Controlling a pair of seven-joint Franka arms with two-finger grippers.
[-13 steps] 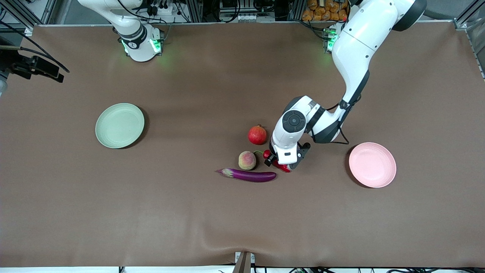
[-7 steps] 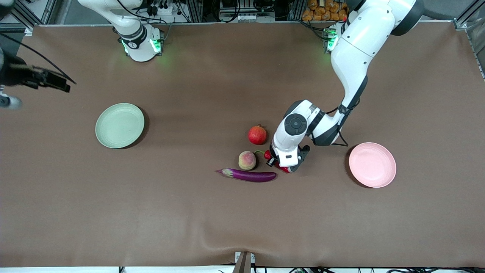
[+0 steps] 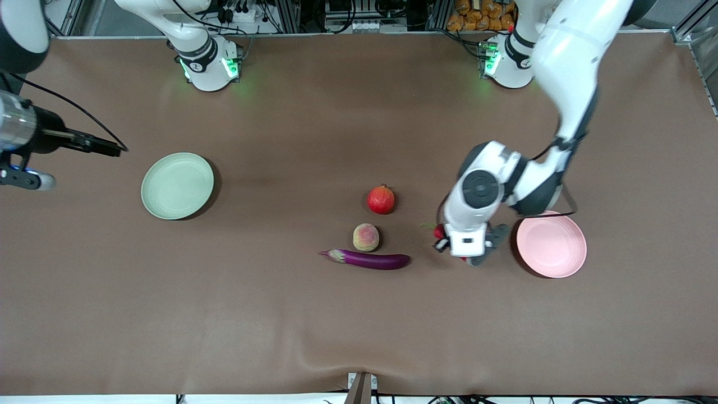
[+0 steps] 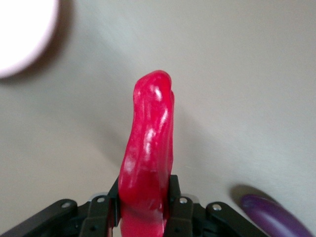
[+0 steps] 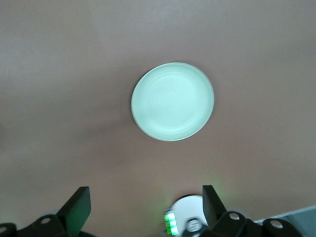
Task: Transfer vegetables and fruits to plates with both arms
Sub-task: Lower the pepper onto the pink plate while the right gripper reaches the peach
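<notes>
The left arm point(image 3: 566, 62) reaches down the frame's right so its gripper point(image 4: 145, 217), clenched on the chili point(image 4: 148, 153), hangs just beside the pink plate point(image 3: 552, 247), seemingly for a drop there. At far left the right gripper point(image 5: 145, 207) descends, jaws spread, above the green plate point(image 3: 177, 185). Pomegranate point(image 3: 381, 200), peach point(image 3: 366, 237) and eggplant point(image 3: 370, 260) lie mid-frame.

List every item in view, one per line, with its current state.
Chili: held in the air by the left gripper, over the table beside the pink plate.
Eggplant: lying on the table.
Peach: on the table, beside the eggplant.
Pomegranate: on the table.
Pink plate: empty.
Green plate: empty.
Right gripper: open, high above the green plate.
</notes>
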